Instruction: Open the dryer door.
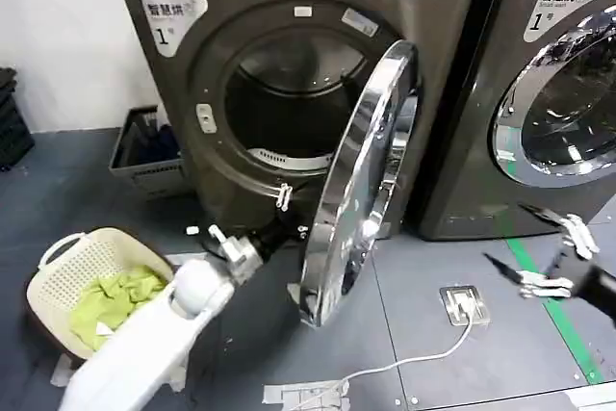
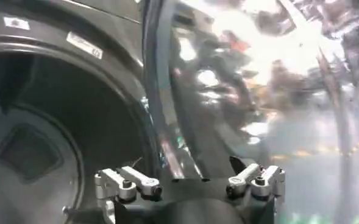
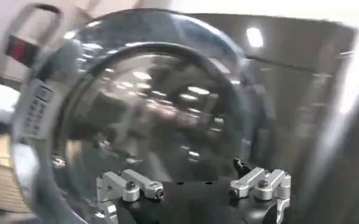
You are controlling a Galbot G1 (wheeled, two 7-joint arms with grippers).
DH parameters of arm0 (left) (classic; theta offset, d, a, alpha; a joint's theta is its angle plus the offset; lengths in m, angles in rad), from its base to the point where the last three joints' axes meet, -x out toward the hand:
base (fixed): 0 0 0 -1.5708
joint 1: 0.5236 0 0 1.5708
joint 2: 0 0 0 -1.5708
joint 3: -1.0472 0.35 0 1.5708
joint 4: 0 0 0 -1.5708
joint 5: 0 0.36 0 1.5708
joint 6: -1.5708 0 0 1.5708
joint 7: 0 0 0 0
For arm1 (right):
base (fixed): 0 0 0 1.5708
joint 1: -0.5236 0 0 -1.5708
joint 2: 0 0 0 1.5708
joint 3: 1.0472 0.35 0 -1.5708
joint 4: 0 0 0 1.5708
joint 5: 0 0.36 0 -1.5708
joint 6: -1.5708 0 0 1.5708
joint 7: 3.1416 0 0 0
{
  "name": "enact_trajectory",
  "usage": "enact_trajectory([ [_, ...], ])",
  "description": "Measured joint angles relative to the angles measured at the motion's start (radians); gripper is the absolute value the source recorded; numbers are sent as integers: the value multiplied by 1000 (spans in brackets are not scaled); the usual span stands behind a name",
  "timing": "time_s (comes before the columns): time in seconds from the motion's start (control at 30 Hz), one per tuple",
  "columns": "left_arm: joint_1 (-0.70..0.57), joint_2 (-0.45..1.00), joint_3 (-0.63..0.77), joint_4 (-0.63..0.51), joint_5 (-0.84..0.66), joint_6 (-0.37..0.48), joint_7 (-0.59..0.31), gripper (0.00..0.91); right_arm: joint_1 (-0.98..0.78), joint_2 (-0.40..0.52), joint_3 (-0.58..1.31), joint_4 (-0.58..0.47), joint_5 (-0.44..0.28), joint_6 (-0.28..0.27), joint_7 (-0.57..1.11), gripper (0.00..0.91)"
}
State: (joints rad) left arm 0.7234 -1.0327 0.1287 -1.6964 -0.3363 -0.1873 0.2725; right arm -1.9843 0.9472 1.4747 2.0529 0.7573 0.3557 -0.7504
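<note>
Head view shows the dryer door (image 1: pixel 361 180) already swung well out from the drum opening (image 1: pixel 289 108), the left hand (image 1: pixel 289 228) spread wide behind it, the right hand (image 1: pixel 539 252) wide, idle.

Even, fairly bright indoor light fills the head view, with soft shadows on the floor (image 1: pixel 289 334) under the dryer door (image 1: pixel 361 180). The door's chrome rim catches bright highlights toward 12 o'clock. The drum (image 1: pixel 289 103) interior sits dark. In the left wrist view, strong glare washes the door glass (image 2: pixel 258 73) toward 1 o'clock, and reflections smear with blur. The right wrist view is soft and blurred, with ceiling lights mirrored in the dryer's door (image 3: pixel 149 109).
</note>
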Motion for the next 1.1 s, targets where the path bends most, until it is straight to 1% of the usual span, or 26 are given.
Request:
enact_trajectory([
  [0.13,-26,-22,28,21,0,-3,-2,907,-15,112,77,-1,-14,18,32,907],
  [0.33,-63,-62,78,54,3,-4,-5,907,-11,260,173,-26,-78,48,99,907],
  [0.43,-83,-83,102,72,6,-5,-7,907,0,321,218,-43,-97,44,146,907],
  [0.6,-117,-127,144,112,14,-5,-13,907,33,408,272,-57,-177,10,244,907],
  [0.8,-148,-187,183,151,24,2,-27,907,82,505,320,-59,-257,7,372,907],
  [1.0,-176,-237,215,195,34,8,-41,907,105,598,370,-54,-283,17,457,907],
  [1.1,-191,-261,228,219,35,9,-47,907,107,637,390,-55,-308,15,502,907],
])
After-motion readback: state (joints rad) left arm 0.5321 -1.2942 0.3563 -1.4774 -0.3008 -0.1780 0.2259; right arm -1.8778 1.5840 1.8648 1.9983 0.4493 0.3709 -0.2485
